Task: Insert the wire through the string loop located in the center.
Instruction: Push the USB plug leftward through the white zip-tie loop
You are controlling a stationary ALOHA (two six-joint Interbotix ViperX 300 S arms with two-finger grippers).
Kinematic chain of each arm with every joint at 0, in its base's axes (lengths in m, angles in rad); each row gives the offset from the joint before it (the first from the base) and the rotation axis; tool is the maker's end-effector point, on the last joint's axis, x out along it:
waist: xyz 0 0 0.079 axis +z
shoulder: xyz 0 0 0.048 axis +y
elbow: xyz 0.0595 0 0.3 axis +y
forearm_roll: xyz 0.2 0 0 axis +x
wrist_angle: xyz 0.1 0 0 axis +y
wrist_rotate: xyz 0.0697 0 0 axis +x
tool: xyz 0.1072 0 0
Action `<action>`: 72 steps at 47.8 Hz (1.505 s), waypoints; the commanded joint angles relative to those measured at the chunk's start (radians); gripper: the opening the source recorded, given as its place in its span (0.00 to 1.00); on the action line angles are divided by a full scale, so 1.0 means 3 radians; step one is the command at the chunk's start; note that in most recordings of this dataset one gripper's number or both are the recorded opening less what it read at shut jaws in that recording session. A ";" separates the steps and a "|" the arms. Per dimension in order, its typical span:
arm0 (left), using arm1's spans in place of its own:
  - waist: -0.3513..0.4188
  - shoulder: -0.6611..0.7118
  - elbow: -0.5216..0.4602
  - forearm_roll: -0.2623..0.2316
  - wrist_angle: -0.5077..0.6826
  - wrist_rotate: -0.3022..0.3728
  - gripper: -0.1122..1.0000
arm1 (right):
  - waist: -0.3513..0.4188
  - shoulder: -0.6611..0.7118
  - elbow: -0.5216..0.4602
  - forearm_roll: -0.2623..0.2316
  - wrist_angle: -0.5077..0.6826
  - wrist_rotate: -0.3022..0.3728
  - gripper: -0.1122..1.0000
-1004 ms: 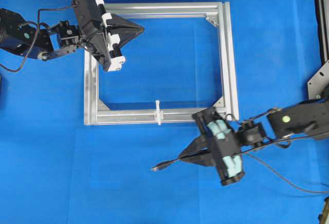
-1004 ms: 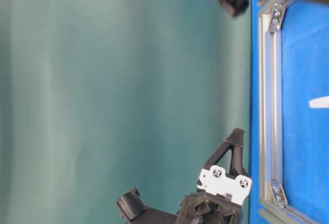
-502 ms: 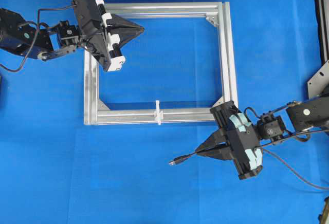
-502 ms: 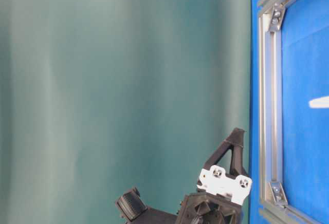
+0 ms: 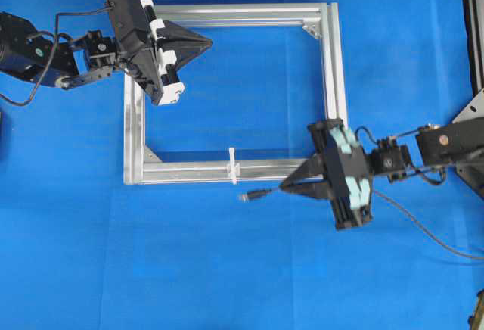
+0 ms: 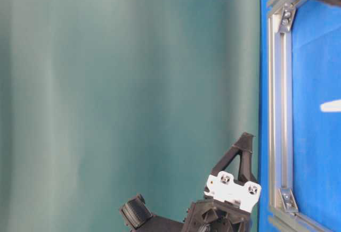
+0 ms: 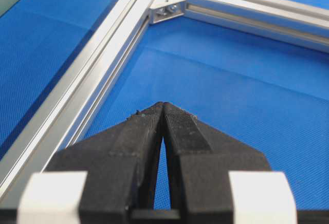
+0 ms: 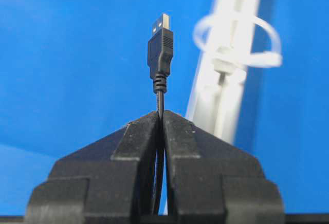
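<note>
The right gripper (image 5: pixel 286 186) is closed on the wire (image 5: pixel 261 192), with its two black fingers (image 8: pixel 139 147) pressed together around the thin cable. The dark plug with its metallic tip (image 8: pixel 161 47) sticks out beyond the fingertips and points to the left in the overhead view. It lies just below the near bar of the aluminium frame (image 5: pixel 189 171), a little to the right of the string loop (image 5: pixel 234 166). The plug is near the loop but not inside it. The white loop sits on the middle of this near bar. The rest of the wire trails to the right over the blue table (image 5: pixel 227 269). The left gripper (image 5: pixel 206 42) is closed and holds nothing, above the far left corner of the frame.
</note>
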 commanded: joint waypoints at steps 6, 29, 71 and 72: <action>0.0005 -0.0102 -0.0020 0.0010 -0.0020 -0.0005 0.10 | -0.0184 -0.0072 0.0026 0.0015 -0.0046 0.0005 0.08; 0.0005 -0.0102 -0.0020 0.0010 -0.0020 -0.0005 0.10 | -0.0266 -0.0072 0.0072 0.0010 -0.0138 0.0005 0.08; 0.0000 -0.0102 -0.0020 0.0010 -0.0026 -0.0005 0.10 | -0.0266 -0.0072 0.0072 0.0010 -0.0169 0.0005 0.08; 0.0000 -0.0102 -0.0020 0.0010 -0.0026 -0.0005 0.10 | -0.0266 -0.0072 0.0072 0.0010 -0.0169 0.0005 0.08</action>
